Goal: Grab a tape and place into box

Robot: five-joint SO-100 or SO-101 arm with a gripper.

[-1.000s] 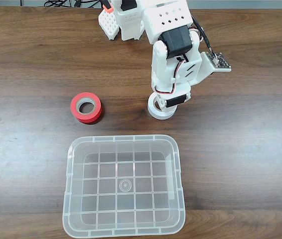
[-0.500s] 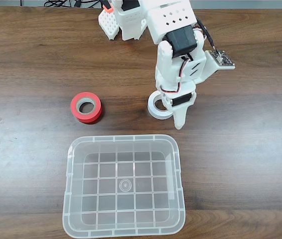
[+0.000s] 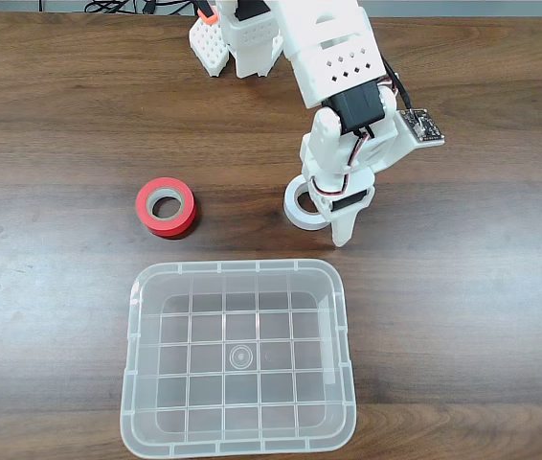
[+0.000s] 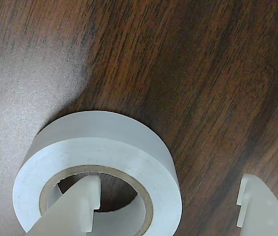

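wood table (image 3: 501, 287) | tape (image 4: 104, 152) flat on table above box (image 3: 338, 355) | fingers (image 4: 80, 206) spread, one inside core, other outside rim, straddling wall | red roll (image 3: 167, 207) left

No text, label, brand, number or sign can be read on anything here.

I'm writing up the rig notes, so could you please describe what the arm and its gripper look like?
The arm is white printed plastic with rows of diamond-shaped holes, black servo blocks and thin red, white and black wires. A small circuit board sticks out at its side. The gripper has two smooth off-white fingers with rounded tips.
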